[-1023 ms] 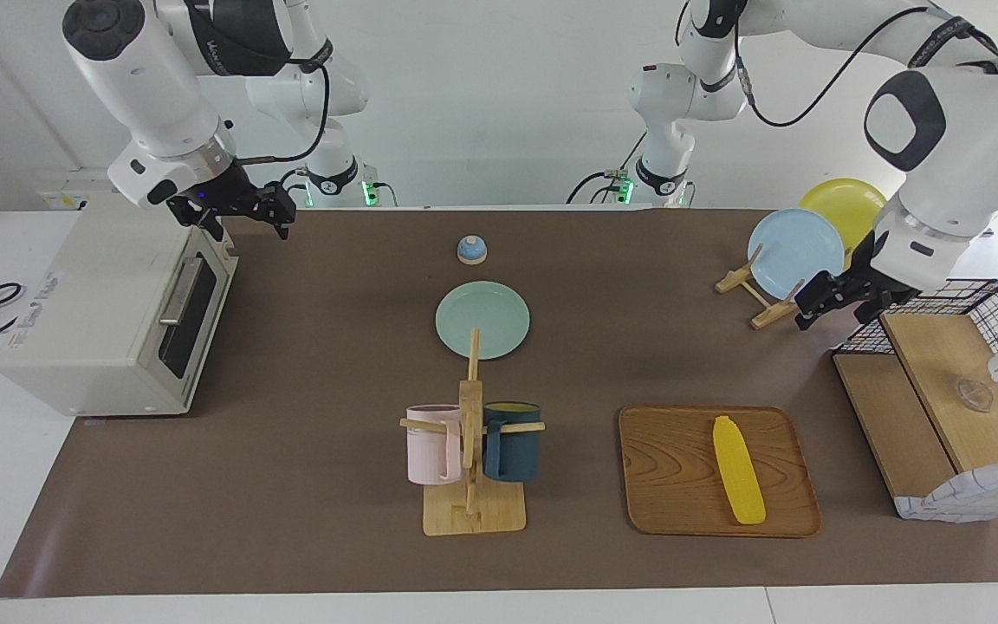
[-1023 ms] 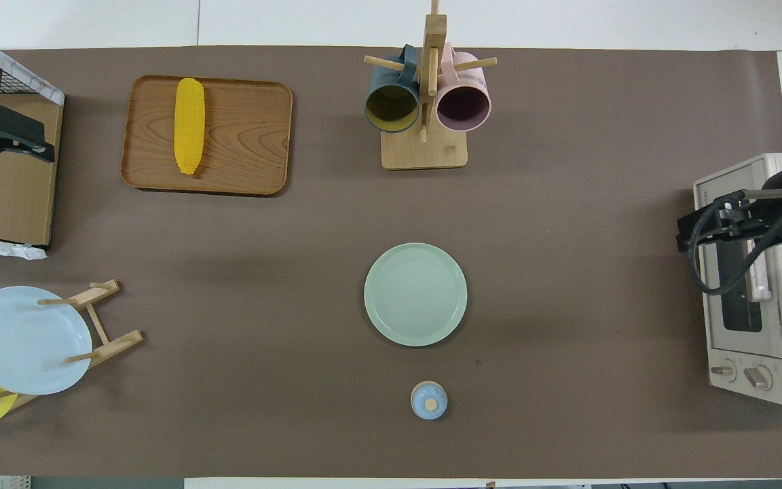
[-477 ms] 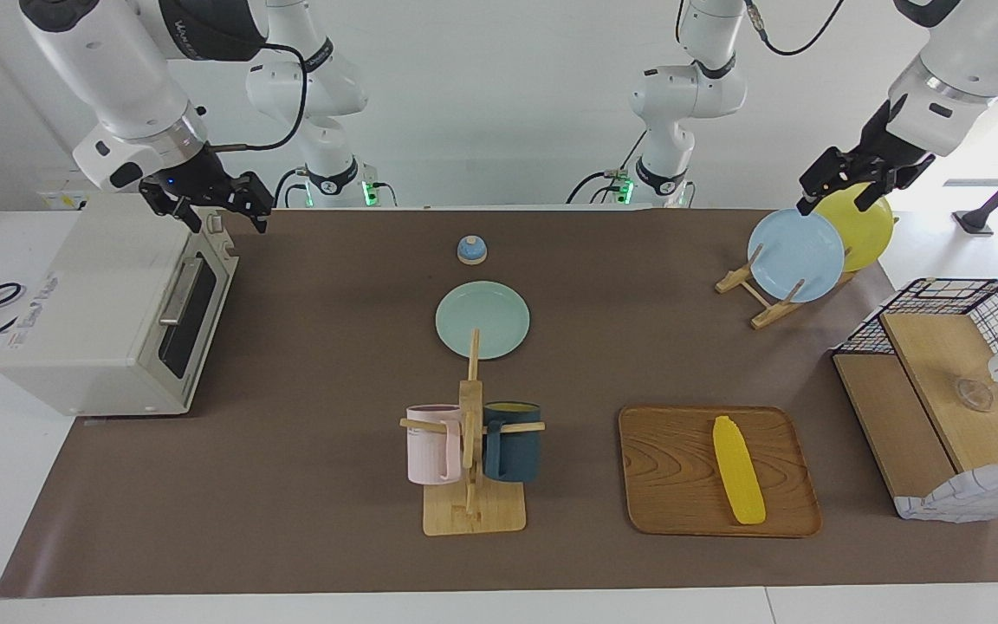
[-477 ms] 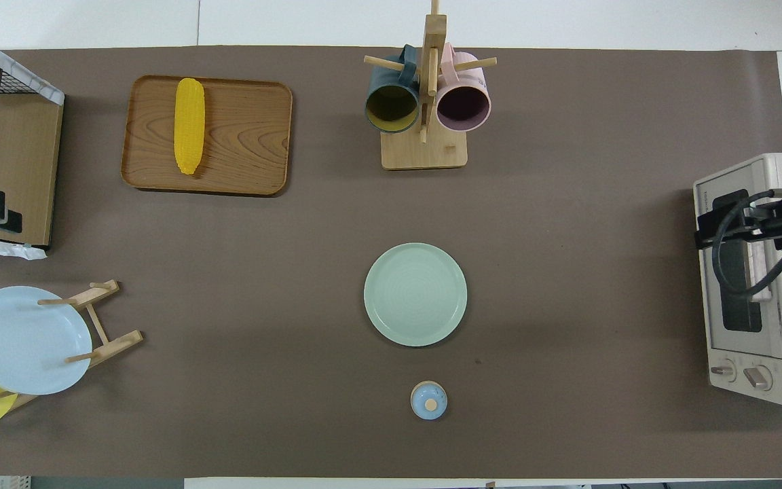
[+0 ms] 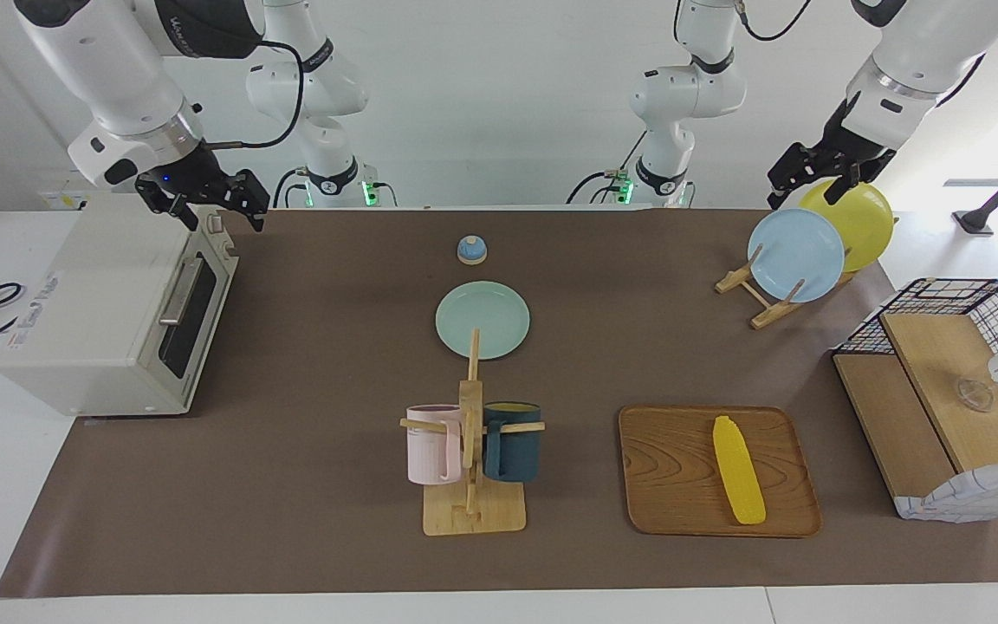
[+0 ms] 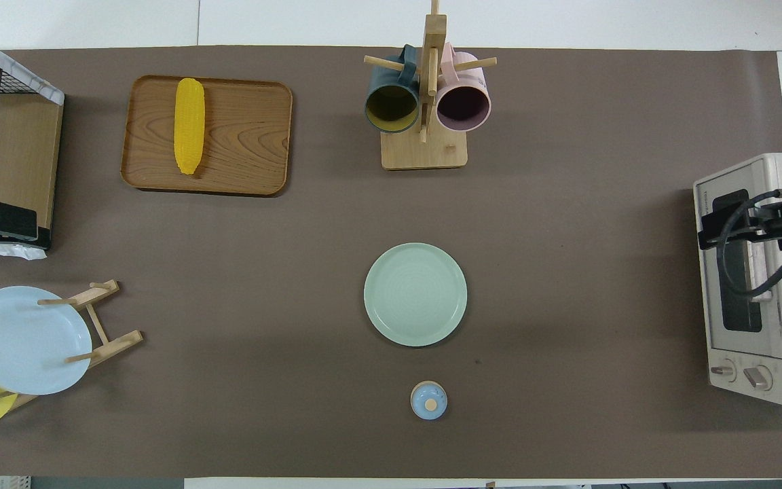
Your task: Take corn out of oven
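Yellow corn (image 5: pixel 738 470) lies on our wooden tray (image 5: pixel 672 485). The oven (image 5: pixel 109 312) is closed. Both tools are open: right tool (image 5: pixel 220 204) over the oven, left tool (image 5: pixel 802 178) above the plates (image 5: pixel 798 251).

Tabletop (image 5: pixel 308 485) brown mat, white edges. Corn (image 5: pixel 738 469) was bright yellow with ridged kernel rows, on a brown wood-grain tray (image 5: pixel 672 485). Oven (image 5: pixel 92 312) off-white, dark glass door, silver handle. Mint-green plate (image 5: pixel 482 319) at centre; mugs at its 6 o'clock in the facing view: pink (image 5: pixel 431 444), dark teal (image 5: pixel 512 442). Rack plates: pale blue (image 5: pixel 795 255), yellow (image 5: pixel 854 221). Small blue lid (image 5: pixel 471 250), tan knob. Basket (image 5: pixel 997 303) black wire grid.
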`<state>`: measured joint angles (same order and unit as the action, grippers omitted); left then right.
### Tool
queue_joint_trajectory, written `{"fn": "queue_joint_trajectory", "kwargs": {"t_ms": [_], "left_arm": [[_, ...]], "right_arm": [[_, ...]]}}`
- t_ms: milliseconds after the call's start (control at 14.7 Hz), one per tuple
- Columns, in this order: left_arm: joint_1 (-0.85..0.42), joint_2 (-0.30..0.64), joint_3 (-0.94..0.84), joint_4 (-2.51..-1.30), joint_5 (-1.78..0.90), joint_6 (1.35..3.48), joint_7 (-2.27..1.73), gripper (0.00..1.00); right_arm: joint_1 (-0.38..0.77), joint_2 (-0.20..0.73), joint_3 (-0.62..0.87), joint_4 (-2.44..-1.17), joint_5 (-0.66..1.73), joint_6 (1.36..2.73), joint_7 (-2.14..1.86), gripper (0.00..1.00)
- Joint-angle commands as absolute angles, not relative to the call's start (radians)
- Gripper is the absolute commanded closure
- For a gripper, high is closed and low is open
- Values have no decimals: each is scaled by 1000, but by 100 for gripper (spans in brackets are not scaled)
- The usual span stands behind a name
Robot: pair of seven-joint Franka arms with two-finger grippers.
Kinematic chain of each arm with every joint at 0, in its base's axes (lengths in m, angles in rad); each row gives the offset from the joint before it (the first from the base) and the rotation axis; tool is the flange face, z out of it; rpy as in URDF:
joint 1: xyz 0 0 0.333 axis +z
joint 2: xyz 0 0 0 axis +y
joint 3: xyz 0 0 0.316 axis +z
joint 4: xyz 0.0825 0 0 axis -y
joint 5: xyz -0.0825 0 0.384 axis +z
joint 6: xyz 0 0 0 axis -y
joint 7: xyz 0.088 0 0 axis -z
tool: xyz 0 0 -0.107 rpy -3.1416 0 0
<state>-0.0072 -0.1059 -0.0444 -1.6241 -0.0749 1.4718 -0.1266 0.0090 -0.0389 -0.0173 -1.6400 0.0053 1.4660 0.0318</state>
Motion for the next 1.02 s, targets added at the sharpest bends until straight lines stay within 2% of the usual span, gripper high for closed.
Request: {"fn": "queue_joint_trajectory", "kwargs": {"t_ms": [0,545,955], "left_arm": [[-11,-110,-63,-1638,-52,1503,-137,0],[-11,-103,-74,-1687,14,1552,-130,0],[-15,-100,-75,-1681,29,1555,-123,0]], "right_arm": [[6,-51,-20,-1649,12,1457,31,0],[8,-51,-20,-1649,12,1457,31,0],[8,-51,-20,-1649,12,1457,31,0]]}}
